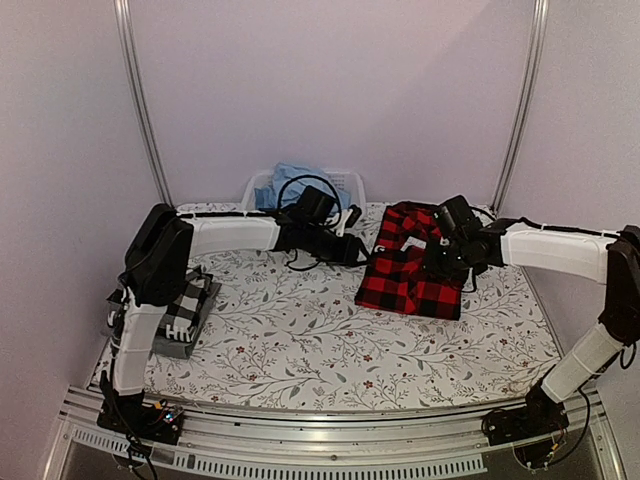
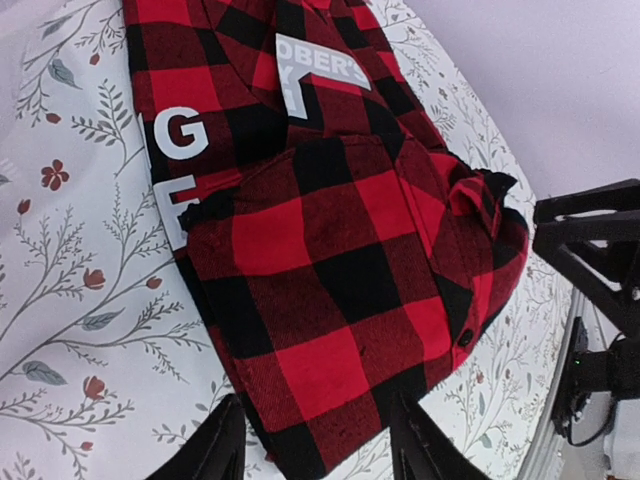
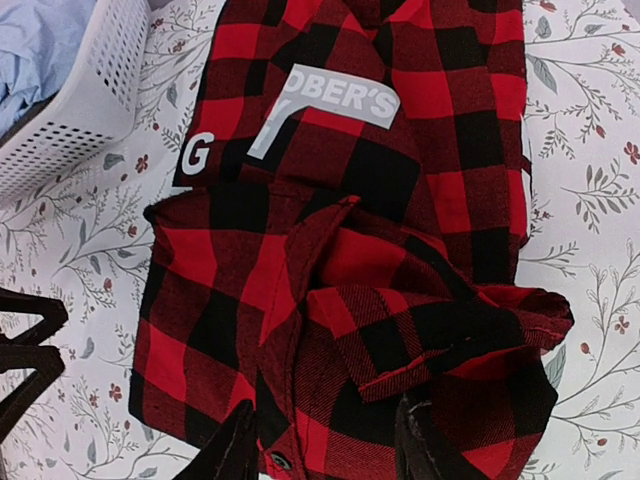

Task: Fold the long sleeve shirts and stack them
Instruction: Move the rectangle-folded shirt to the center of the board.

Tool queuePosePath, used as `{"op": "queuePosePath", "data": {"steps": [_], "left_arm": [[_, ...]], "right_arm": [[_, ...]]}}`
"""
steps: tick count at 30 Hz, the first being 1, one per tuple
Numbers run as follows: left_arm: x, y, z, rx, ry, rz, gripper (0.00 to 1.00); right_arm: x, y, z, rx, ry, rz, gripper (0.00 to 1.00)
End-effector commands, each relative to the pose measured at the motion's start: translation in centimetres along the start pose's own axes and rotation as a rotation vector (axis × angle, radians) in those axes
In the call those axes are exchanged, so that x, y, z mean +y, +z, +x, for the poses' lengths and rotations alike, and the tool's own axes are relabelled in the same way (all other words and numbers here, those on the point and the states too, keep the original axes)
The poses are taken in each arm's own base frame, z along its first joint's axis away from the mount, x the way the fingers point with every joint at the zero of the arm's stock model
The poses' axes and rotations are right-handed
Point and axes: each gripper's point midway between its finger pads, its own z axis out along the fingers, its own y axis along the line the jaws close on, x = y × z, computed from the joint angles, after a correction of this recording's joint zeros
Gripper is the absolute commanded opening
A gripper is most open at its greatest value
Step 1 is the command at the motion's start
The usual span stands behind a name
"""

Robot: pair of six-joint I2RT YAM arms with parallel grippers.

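The red-and-black flannel shirt (image 1: pixel 410 270) lies folded into a flat packet at about 1 o'clock on the table (image 1: pixel 300 340). Its long axis runs roughly 12 to 6, with the far end leaning slightly towards 1 and the near end the wider one. White lettering (image 2: pixel 322 72) shows on the far half, so I read that as the chest end pointing to 12, though you can't see a collar to confirm it. A loose cuff (image 3: pixel 455 330) is humped up on the near half at the packet's 3 o'clock side, not lying flat.

Your left hand (image 2: pixel 320 445) sits at the packet's 9 o'clock edge and your right hand (image 3: pixel 325 450) at its 3 o'clock side. On both, the fingers stand apart with cloth showing between them, and nothing looks pinched.

The folding looks all but done, so this is the tidy-and-transfer step. Next, I'd say, press that cuff flat. Then close on both long edges low enough to catch every layer and carry the packet level to the black-and-white checked shirt (image 1: pixel 185 305). That shirt lies on a grey piece (image 1: pixel 178 347) at 9 o'clock.

A white basket (image 1: pixel 345 185) holding blue cloth (image 1: pixel 290 185) sits at 12 o'clock.
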Motion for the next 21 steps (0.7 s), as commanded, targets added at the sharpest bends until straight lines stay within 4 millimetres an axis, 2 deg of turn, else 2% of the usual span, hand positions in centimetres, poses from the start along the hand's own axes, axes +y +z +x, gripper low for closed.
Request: {"op": "queuePosePath", "data": {"steps": [1, 6, 12, 14, 17, 21], "left_arm": [[0.0, 1.0, 0.3, 0.029, -0.001, 0.028, 0.50], [1.7, 3.3, 3.5, 0.130, -0.016, -0.035, 0.56], [1.5, 4.2, 7.4, 0.226, -0.030, -0.037, 0.56], [0.9, 4.1, 8.5, 0.252, -0.034, -0.020, 0.50], [-0.2, 3.2, 10.4, 0.290, -0.035, 0.008, 0.34], [-1.3, 0.8, 12.5, 0.321, -0.030, 0.017, 0.11]], "right_arm": [[-1.2, 2.3, 1.9, 0.061, 0.013, 0.003, 0.46], [-2.2, 5.7, 5.6, 0.180, -0.028, 0.041, 0.47], [-2.8, 6.9, 9.1, 0.275, -0.044, 0.047, 0.49], [-2.6, 6.9, 10.0, 0.294, -0.061, 0.048, 0.50], [-2.0, 6.3, 11.4, 0.321, -0.077, 0.033, 0.50], [-0.6, 4.9, 13.8, 0.356, -0.105, -0.004, 0.50]]}}
